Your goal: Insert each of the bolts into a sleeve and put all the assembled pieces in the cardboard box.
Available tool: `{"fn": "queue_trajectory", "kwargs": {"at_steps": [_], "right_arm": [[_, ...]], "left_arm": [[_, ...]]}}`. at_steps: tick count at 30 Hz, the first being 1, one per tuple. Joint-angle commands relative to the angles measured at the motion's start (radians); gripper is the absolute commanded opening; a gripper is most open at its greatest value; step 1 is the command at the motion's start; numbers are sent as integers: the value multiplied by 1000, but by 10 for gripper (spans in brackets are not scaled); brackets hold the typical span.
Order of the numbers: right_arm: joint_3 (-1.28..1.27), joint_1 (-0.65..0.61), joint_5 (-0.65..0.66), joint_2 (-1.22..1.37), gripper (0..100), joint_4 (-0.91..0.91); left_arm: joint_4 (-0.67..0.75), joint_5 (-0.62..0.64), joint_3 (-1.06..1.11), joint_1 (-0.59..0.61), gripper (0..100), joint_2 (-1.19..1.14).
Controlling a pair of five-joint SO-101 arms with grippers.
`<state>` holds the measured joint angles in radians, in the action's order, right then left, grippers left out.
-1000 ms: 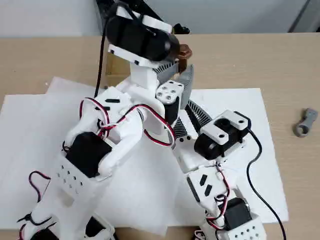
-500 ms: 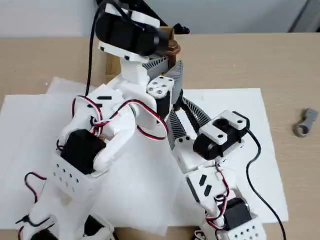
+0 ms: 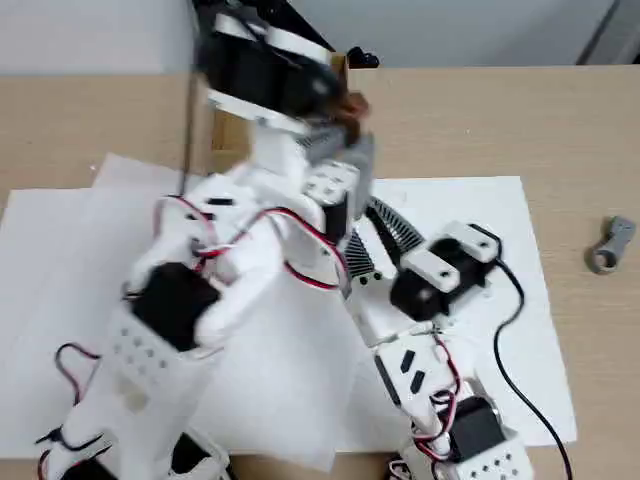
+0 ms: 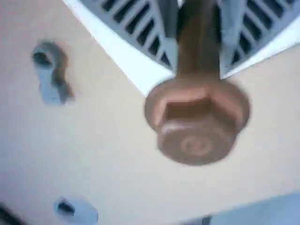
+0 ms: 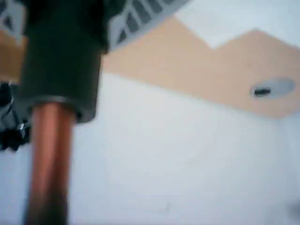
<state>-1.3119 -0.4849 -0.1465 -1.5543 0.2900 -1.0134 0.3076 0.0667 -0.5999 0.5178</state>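
- Right wrist view: the right gripper (image 3: 375, 240), over the white paper sheet (image 3: 60, 260), is clenched on a dark round sleeve (image 5: 61, 61).
- A long copper-brown bolt (image 4: 197, 117) pokes out of that sleeve.
- The left gripper (image 4: 197, 37), over the sheet's far edge, squeezes the bolt just under its six-sided head.
- The cardboard box (image 3: 222, 130) sits just past the sheet's far edge; its inside is hidden.
- I think this pair is only just started. Dropping it in the box is left.
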Motion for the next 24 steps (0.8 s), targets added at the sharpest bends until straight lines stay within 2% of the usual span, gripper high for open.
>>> {"fn": "queue_trajectory", "kwargs": {"at_steps": [1, 15, 19, 24], "right_arm": [[11, 4, -9, -12, 2, -16], [11, 4, -9, -12, 2, -16], [15, 2, -9, -12, 2, -16], [17, 4, -9, -12, 2, -16]], "left_arm": [[5, 5, 25, -25, 6, 3], [6, 0, 200, 34, 8, 12], [2, 5, 202, 37, 67, 12], [-5, 83, 197, 38, 121, 12]]}}
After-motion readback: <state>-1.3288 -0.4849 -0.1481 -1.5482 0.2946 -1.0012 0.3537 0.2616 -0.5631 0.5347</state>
